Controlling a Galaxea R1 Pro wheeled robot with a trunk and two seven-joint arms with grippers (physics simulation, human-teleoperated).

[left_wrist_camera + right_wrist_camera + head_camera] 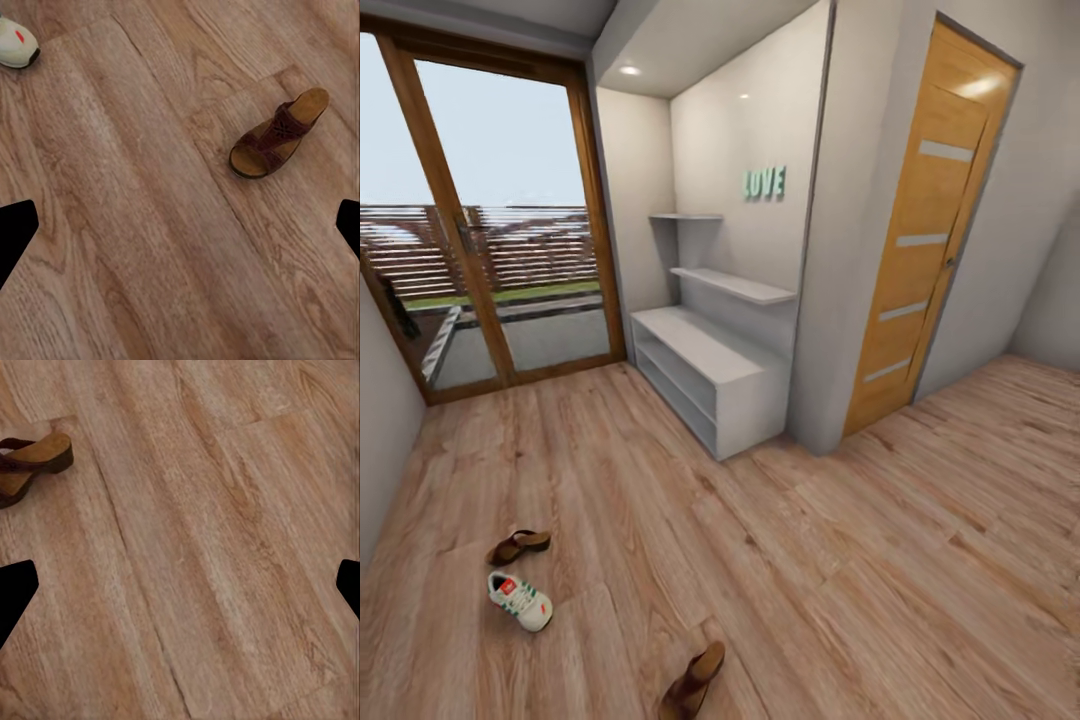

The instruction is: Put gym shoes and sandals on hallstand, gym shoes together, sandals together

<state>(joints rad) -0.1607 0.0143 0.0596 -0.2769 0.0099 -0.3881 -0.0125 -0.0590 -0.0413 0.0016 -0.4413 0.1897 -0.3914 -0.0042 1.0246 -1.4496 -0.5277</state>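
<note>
Near sandal (695,682), gym shoe (519,599) on floor (810,560); left-wrist tool (180,225) spread wide

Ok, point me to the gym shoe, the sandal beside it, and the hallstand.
gym shoe (520,600), head view, on its white upper.
sandal (518,545), head view, on its strap.
hallstand (700,345), head view, on its bench top.

Glass door (490,230), wooden door (925,230).
</note>
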